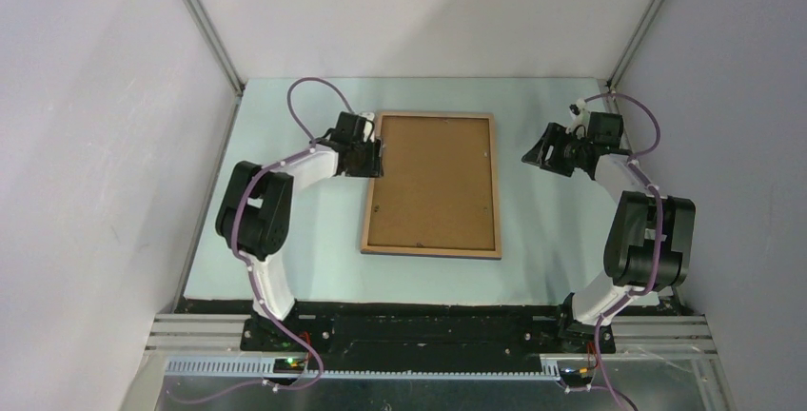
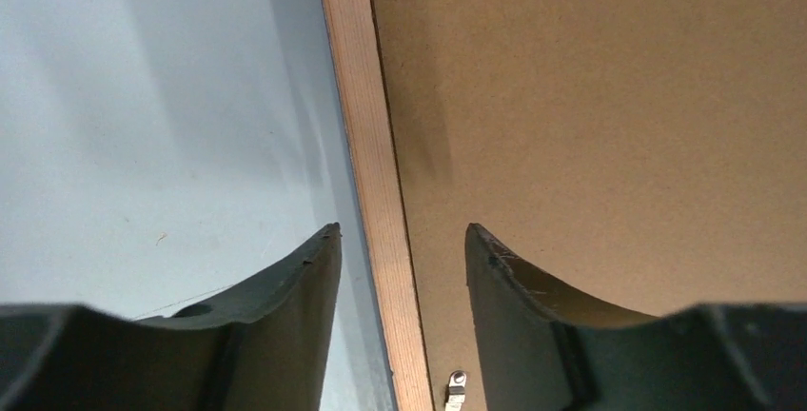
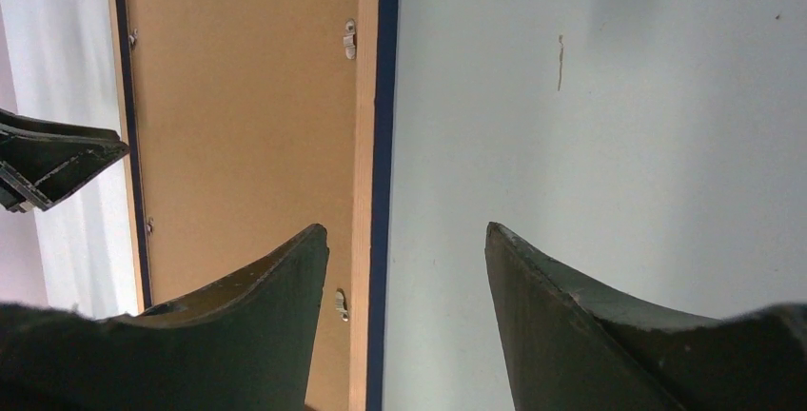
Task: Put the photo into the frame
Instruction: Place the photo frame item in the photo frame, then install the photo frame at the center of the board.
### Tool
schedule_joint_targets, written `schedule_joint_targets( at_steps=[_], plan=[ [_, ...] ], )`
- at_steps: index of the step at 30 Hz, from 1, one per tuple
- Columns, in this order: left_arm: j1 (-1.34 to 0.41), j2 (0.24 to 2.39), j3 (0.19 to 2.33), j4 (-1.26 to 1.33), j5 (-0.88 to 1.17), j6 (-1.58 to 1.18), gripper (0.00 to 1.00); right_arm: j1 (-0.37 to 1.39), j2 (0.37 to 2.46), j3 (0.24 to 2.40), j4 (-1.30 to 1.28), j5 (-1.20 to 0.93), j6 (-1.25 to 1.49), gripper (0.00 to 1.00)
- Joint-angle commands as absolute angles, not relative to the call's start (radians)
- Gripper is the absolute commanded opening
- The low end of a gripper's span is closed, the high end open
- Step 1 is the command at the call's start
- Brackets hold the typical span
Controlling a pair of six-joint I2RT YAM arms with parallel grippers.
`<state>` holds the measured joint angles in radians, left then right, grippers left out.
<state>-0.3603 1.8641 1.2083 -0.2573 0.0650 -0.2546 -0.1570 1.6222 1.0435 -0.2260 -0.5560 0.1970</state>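
Two arm bases (image 1: 271,321) sit bolted on a black rail (image 1: 419,330) at the near edge.

Going out from them, the large rectangular picture frame with thin light-wood border (image 1: 430,252) lies face down, flat on the table (image 1: 314,259), mid-table between the arms. Its dark blue front edge shows along the side in the right wrist view. A flat brown backing board (image 1: 433,178) fills it and looks seated inside the border. Small metal tabs (image 3: 349,38) sit along the edge; I can't tell if they are turned to lock.

The beach photo is not visible in any view. It may be under the board or off camera, can't say. So progress is my guess: if the print is in there, only the tabs and a flip are left. If not, the board has to come out first and nothing of the task proper is done.

Further out, the left gripper (image 1: 371,157) is low at the frame's left edge near the far corner. Its jaws are spread, one either side of the wood border, pinching nothing. The right gripper (image 1: 539,154) hangs apart from the frame's right side, jaws spread and empty.

Surface: pale blue-green table, matte, with a few faint scuffs (image 3: 560,59). Room: plain light grey walls (image 1: 419,11) on three sides, aluminium struts (image 1: 205,21) in the far corners.
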Motion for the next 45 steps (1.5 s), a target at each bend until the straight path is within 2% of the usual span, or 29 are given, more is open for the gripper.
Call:
schedule_joint_targets(
  at_steps=[1,8,12,17,20,26,38,45],
  plan=[
    [-0.354,1.881,1.243,-0.249,0.086,-0.255,0.53,-0.159,1.602,1.043,-0.218,-0.545,0.176,0.66],
    [-0.346,1.903,1.247,-0.25,0.086,-0.255,0.46,-0.16,1.61,1.042,-0.218,-0.546,0.177,0.65],
    [-0.342,1.913,1.243,-0.249,0.094,-0.257,0.37,-0.157,1.615,1.043,-0.217,-0.546,0.176,0.65],
    [-0.343,1.914,1.226,-0.249,0.109,-0.264,0.18,-0.143,1.616,1.042,-0.21,-0.535,0.174,0.65],
    [-0.343,1.898,1.203,-0.249,0.12,-0.27,0.02,-0.135,1.615,1.047,-0.211,-0.521,0.167,0.65],
    [-0.343,1.832,1.132,-0.251,0.142,-0.265,0.0,-0.08,1.653,1.1,-0.251,-0.446,0.131,0.66],
    [-0.343,1.738,0.985,-0.251,0.205,-0.342,0.0,0.166,1.82,1.244,-0.336,-0.273,0.02,0.65],
    [-0.342,1.714,0.956,-0.252,0.219,-0.374,0.0,0.224,1.876,1.279,-0.388,-0.17,0.024,0.65]
  ],
)
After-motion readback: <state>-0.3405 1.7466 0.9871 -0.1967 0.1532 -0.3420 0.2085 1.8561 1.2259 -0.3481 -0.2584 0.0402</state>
